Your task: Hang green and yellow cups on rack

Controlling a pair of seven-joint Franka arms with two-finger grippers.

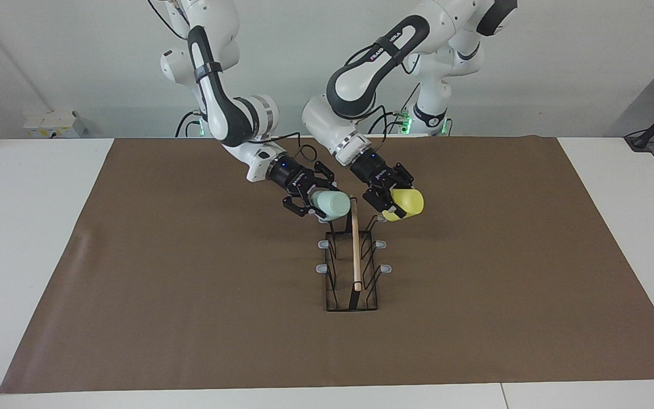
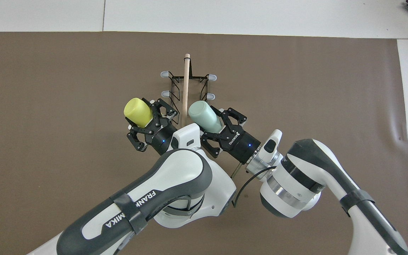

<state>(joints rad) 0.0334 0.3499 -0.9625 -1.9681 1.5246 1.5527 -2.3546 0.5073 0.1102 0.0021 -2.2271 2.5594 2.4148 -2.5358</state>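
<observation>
The rack (image 1: 354,267) (image 2: 185,83), black wire with a wooden rod on top, stands mid-mat. My right gripper (image 1: 314,200) (image 2: 218,122) is shut on the mint green cup (image 1: 331,204) (image 2: 201,112), held tilted just above the rack's robot-end prong on the right arm's side; that prong is hidden. My left gripper (image 1: 388,197) (image 2: 151,119) is shut on the yellow cup (image 1: 407,202) (image 2: 136,111), tilted, its rim close over the robot-end prong (image 1: 381,218) on the left arm's side. I cannot tell whether either cup touches a prong.
A brown mat (image 1: 191,295) covers most of the white table (image 1: 26,238). The rack's other grey-tipped prongs (image 1: 325,244) (image 1: 385,268) are bare. A white box (image 1: 54,124) sits off the mat near the right arm's base.
</observation>
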